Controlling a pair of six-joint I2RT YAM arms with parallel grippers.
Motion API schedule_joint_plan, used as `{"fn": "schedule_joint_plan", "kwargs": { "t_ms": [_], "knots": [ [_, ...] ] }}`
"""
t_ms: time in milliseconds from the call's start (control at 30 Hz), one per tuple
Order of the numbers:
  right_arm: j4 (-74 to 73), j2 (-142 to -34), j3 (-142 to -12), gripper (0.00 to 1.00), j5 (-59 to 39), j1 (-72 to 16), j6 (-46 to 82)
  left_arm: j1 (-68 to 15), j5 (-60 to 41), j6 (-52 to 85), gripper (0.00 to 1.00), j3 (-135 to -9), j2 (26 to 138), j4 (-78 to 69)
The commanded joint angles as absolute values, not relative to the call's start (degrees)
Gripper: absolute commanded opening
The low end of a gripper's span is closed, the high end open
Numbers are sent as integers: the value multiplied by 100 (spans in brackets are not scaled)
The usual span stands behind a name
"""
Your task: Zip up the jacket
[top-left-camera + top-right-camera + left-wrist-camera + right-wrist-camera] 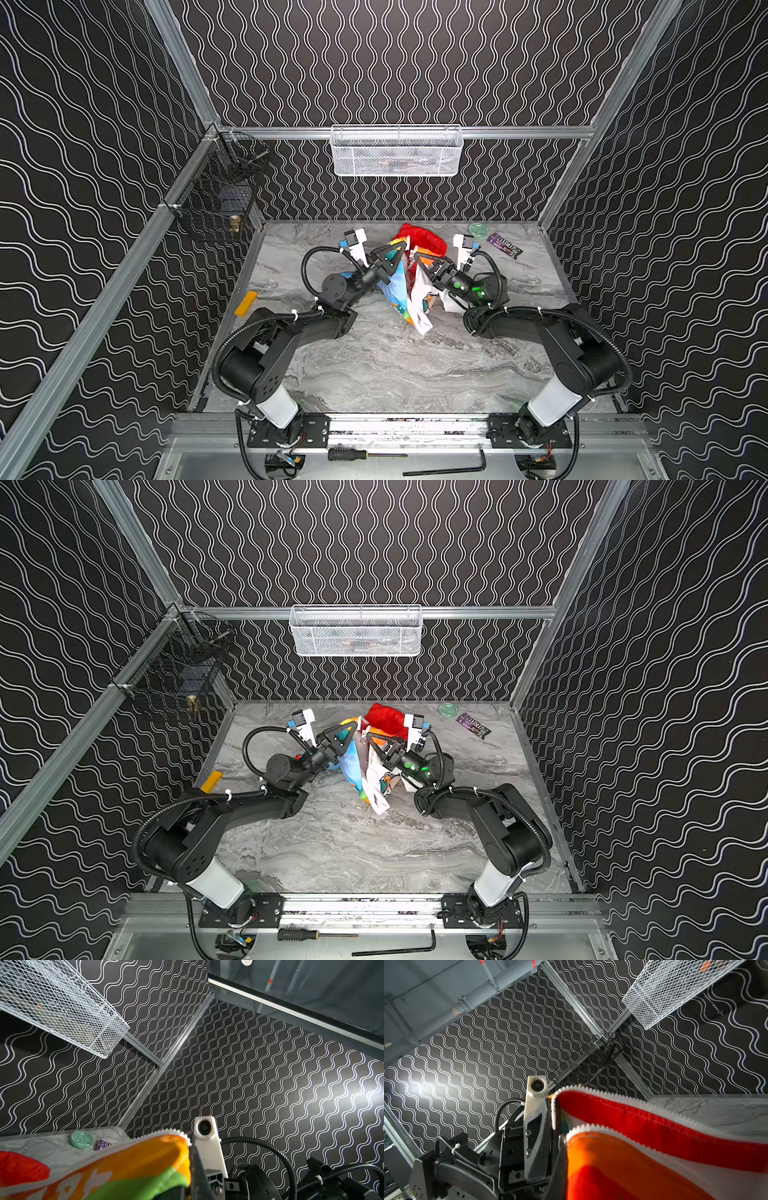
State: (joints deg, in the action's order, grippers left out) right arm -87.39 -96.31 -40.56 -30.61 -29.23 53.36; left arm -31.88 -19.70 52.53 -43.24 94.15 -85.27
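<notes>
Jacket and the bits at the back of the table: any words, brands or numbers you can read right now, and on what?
Nothing reads cleanly.
jacket: white lettering on the orange stripe, cut off at the edge of the left wrist view; unreadable.
purple wrapper: pale lettering, too blurred to read in both top views.
green lid: faint raised marks, too small to read.

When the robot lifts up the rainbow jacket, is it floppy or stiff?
Probably floppy: the jacket hangs in loose folds from the left tool and right tool. Likely light too, since two small pinches hold its top up. Its zipper teeth curve, so the edges may wobble.
</notes>
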Motion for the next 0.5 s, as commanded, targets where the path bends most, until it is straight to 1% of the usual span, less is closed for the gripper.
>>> {"fn": "schedule_joint_plan", "kwargs": {
  "t_ms": [0, 467],
  "knots": [
    [-9216, -9589, -4040, 0, -3072, -2951, 5388, -3177, -1960, 5340, 0, -4387, 9452, -8859],
    [-9166, -9667, -4190, 0, -3059, -3023, 5379, -3177, -1984, 5362, 0, -4289, 9445, -8868]
  ]
}}
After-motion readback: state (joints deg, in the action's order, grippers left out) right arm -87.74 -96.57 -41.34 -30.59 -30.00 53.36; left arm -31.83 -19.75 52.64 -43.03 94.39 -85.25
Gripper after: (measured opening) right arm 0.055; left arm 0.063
